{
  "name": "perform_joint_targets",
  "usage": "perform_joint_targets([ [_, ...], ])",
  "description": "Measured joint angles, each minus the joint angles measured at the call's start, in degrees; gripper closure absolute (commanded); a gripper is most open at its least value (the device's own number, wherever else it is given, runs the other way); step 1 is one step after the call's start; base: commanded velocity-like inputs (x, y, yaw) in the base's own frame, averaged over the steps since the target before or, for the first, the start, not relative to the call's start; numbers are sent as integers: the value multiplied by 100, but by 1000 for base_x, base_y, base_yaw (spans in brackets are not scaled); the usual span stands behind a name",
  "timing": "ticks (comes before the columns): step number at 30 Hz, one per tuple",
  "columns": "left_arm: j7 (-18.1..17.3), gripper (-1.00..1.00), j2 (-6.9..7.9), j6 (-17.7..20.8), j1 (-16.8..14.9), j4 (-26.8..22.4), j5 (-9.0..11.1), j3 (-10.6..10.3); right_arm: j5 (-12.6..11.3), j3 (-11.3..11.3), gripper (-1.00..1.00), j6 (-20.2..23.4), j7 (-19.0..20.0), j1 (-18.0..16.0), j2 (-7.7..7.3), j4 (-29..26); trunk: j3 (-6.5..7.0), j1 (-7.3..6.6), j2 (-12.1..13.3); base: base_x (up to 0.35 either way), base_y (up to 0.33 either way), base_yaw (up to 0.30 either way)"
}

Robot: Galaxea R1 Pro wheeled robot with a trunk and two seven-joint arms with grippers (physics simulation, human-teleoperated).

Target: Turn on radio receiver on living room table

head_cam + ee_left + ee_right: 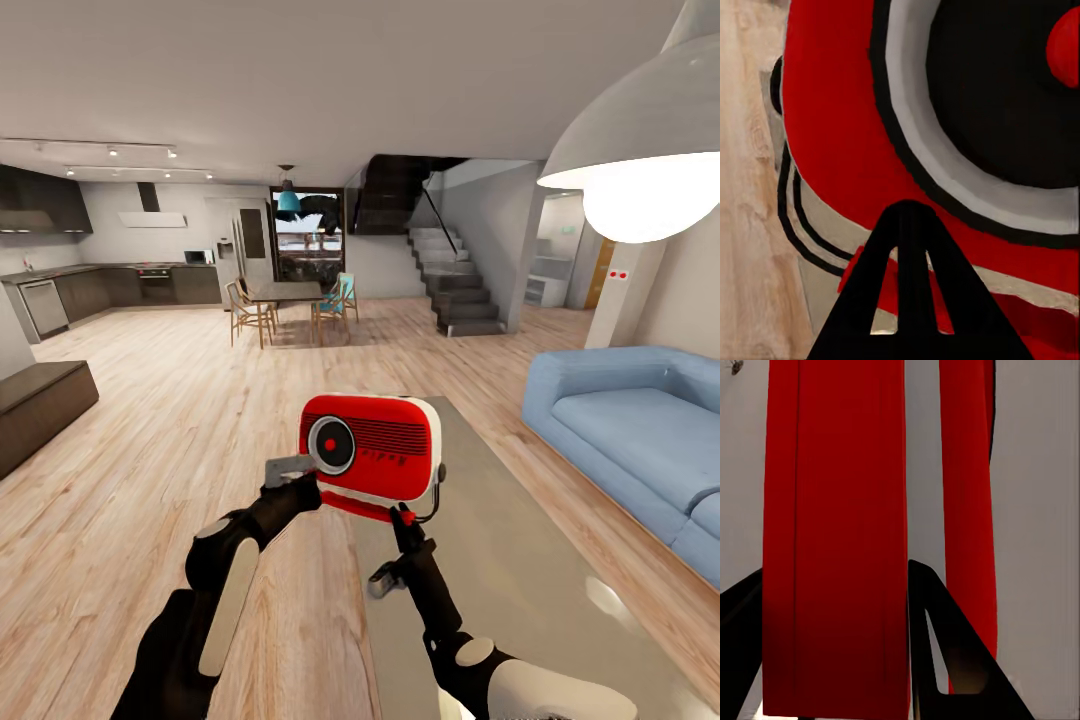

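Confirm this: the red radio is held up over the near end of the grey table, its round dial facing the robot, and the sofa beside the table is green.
One detail is wrong: the sofa is blue, not green, as the head view shows. The rest stands: the red radio is up over the near end of the grey table, its round dial facing the robot.

Long, low table (pixel 520 560) with glossy grey top, stood on light wood plank floor (pixel 180 420), running from 6 toward 12 o'clock. Red radio receiver (pixel 372 446) held up over its 6 o'clock end.
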Motion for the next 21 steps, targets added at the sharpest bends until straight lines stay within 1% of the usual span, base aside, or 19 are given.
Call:
perform_joint_targets([
  [4,1,100,0,10,-120,-5,232,0,-1,-9,100,1,0,0,0,15,0,0,0,0,0,0],
  [8,1,100,0,13,-156,-6,306,-1,-4,-2,100,2,1,0,0,22,0,0,0,0,0,0],
  [14,-12,100,0,13,-228,-7,332,-1,-1,4,100,1,1,0,0,27,0,0,0,0,0,0],
  [16,-109,100,0,14,-264,-7,331,-1,1,0,100,1,1,0,0,27,0,0,0,0,0,0],
  [19,-396,100,0,32,-306,-7,323,-1,3,-7,100,1,1,0,0,27,0,0,0,0,0,0],
  [21,-539,100,0,170,-344,-5,332,0,0,-20,100,3,1,0,-1,28,0,0,0,0,0,0],
])
